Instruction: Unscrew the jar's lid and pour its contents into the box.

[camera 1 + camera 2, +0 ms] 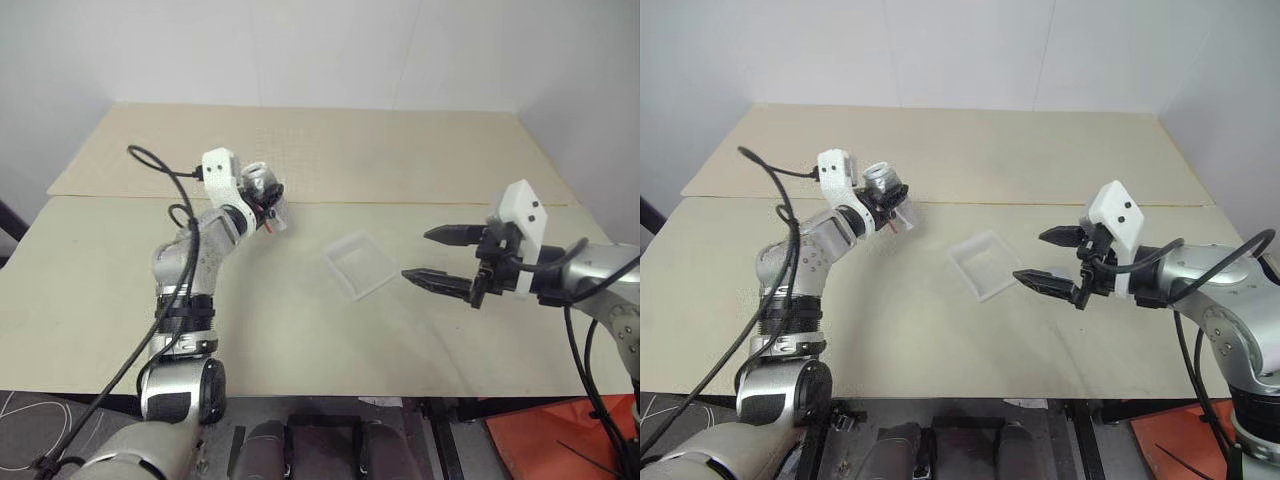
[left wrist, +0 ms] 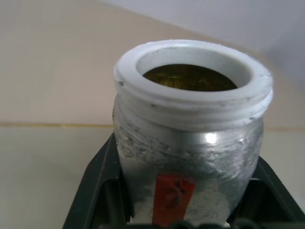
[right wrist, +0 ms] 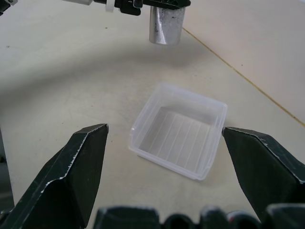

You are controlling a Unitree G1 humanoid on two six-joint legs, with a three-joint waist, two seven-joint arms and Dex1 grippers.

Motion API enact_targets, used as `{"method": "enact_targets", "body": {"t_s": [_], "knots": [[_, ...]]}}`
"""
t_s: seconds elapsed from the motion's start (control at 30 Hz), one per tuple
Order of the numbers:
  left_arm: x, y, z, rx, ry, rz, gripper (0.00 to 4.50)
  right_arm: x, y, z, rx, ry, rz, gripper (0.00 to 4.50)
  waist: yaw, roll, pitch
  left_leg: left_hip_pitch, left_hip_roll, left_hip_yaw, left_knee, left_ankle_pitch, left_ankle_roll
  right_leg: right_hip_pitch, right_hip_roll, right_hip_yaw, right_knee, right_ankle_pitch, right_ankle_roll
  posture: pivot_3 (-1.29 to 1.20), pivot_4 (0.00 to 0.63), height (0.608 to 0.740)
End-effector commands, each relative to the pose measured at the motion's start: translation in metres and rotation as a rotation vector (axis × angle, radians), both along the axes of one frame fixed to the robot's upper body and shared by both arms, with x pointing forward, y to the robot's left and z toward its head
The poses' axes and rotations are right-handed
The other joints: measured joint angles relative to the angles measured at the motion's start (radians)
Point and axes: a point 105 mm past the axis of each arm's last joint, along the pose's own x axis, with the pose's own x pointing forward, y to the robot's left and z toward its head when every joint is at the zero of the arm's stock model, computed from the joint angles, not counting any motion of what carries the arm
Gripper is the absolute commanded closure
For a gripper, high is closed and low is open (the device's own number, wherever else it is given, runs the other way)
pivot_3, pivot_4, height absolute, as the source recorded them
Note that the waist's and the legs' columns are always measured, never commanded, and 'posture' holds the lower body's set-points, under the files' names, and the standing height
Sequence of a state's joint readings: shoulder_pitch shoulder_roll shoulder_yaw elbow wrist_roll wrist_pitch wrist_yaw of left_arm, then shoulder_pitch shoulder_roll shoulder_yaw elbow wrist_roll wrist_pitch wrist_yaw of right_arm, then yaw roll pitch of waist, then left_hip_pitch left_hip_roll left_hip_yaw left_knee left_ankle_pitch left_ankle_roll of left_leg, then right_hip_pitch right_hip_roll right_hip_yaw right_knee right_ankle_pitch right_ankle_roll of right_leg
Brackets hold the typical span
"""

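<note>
Left gripper [image 1: 268,203] clamped on jar [image 2: 188,143], held above bench [image 1: 300,340], lid off, brown contents [image 2: 190,77] inside rim. Box [image 3: 178,136] mid-bench, well off every edge, open bench all round. Right gripper [image 1: 432,257] jaws wide, empty, just beside box.

Silver-grey arms, white wrist housings, black cables, black-fingered left pincer [image 1: 268,205].
</note>
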State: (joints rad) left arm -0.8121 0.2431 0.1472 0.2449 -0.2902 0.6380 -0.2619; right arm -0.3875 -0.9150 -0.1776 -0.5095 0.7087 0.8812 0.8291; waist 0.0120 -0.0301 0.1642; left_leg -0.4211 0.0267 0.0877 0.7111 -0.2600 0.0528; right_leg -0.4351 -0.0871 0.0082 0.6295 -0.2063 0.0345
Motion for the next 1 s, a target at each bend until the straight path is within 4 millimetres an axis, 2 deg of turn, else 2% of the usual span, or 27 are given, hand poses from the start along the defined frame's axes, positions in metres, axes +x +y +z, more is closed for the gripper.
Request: {"method": "enact_targets", "body": {"t_s": [0.03, 0.07, 0.17, 0.23, 0.3, 0.33, 0.5, 0.63, 0.7, 0.87, 1.0], "knots": [[-0.007, -0.032, 0.041, 0.567, -0.462, -0.026, 2.56, -0.002, 0.003, 0.013, -0.005, -0.071, 0.017, 0.06, 0.001, 0.0, 0.0, 0.0, 0.0, 0.0, 0.0, 0.0, 0.0, 0.0, 0.0, 0.0, 0.0, 0.0, 0.0, 0.0, 0.15, 0.74], [-0.01, -0.041, 0.044, 0.712, -0.57, -0.036, 2.56, -0.002, 0.003, 0.013, -0.005, -0.073, 0.018, 0.06, 0.002, 0.0, 0.0, 0.0, 0.0, 0.0, 0.0, 0.0, 0.0, 0.0, 0.0, 0.0, 0.0, 0.0, 0.0, 0.0, 0.15, 0.74], [-0.017, -0.078, 0.066, 1.289, -1.099, -0.037, 2.56, -0.001, 0.002, 0.017, -0.016, -0.083, 0.026, 0.06, 0.01, 0.0, 0.0, 0.0, -0.001, 0.0, -0.001, 0.0, 0.0, 0.0, -0.001, 0.0, -0.001, 0.0, -0.001, 0.0, 0.15, 0.74], [-0.02, -0.098, 0.061, 1.571, -1.375, -0.105, 2.56, 0.0, 0.002, 0.018, -0.022, -0.089, 0.029, 0.06, 0.015, 0.0, 0.0, 0.0, -0.002, 0.0, -0.001, 0.0, 0.001, 0.001, -0.002, -0.001, -0.002, 0.001, 0.0, 0.0, 0.15, 0.74], [-0.019, -0.109, 0.054, 1.741, -1.551, -0.168, 2.56, 0.0, 0.002, 0.02, -0.027, -0.095, 0.033, 0.06, 0.022, 0.0, 0.0, -0.001, -0.004, 0.0, -0.001, -0.001, 0.002, 0.001, -0.002, -0.001, -0.004, 0.002, 0.0, 0.0, 0.15, 0.74], [-0.02, -0.116, 0.052, 1.783, -1.628, -0.196, 2.56, 0.001, 0.002, 0.021, -0.029, -0.099, 0.033, 0.06, 0.024, 0.0, 0.0, -0.001, -0.004, 0.001, -0.001, -0.002, 0.003, 0.001, -0.003, 0.0, -0.005, 0.002, 0.001, 0.0, 0.15, 0.74], [-0.024, -0.145, 0.026, 1.912, -1.796, -0.399, 2.56, 0.002, 0.002, 0.024, -0.024, -0.118, 0.019, 0.06, 0.024, 0.0, 0.0, -0.004, -0.006, 0.004, -0.001, -0.004, 0.006, -0.002, -0.005, 0.001, -0.002, 0.001, 0.004, 0.0, 0.15, 0.74], [-0.024, -0.157, 0.012, 1.968, -1.831, -0.451, 2.56, 0.001, 0.001, 0.029, -0.005, -0.141, -0.007, 0.06, 0.026, 0.0, 0.0, -0.008, -0.006, 0.005, 0.0, -0.003, 0.006, -0.005, -0.005, 0.0, -0.002, 0.001, 0.005, 0.0, 0.15, 0.74], [-0.026, -0.163, 0.012, 1.958, -1.869, -0.441, 2.56, 0.0, 0.001, 0.027, -0.002, -0.141, -0.013, 0.06, 0.025, 0.0, 0.0, -0.008, -0.006, 0.005, 0.001, -0.003, 0.006, -0.005, -0.005, 0.0, -0.002, 0.001, 0.005, 0.0, 0.15, 0.74], [-0.025, -0.163, 0.016, 1.956, -1.891, -0.41, 2.56, -0.003, 0.003, 0.027, 0.011, -0.14, -0.013, 0.06, 0.025, 0.0, 0.0, -0.008, -0.006, 0.003, 0.001, -0.003, 0.006, -0.004, -0.006, 0.0, -0.002, 0.001, 0.005, 0.0, 0.15, 0.74], [-0.023, -0.157, 0.021, 1.898, -1.815, -0.382, 2.56, -0.002, 0.001, 0.025, 0.007, -0.135, -0.021, 0.06, 0.024, 0.0, 0.0, -0.007, -0.006, 0.003, 0.001, -0.003, 0.006, -0.004, -0.006, 0.0, -0.002, 0.001, 0.005, 0.0, 0.15, 0.74]]}}
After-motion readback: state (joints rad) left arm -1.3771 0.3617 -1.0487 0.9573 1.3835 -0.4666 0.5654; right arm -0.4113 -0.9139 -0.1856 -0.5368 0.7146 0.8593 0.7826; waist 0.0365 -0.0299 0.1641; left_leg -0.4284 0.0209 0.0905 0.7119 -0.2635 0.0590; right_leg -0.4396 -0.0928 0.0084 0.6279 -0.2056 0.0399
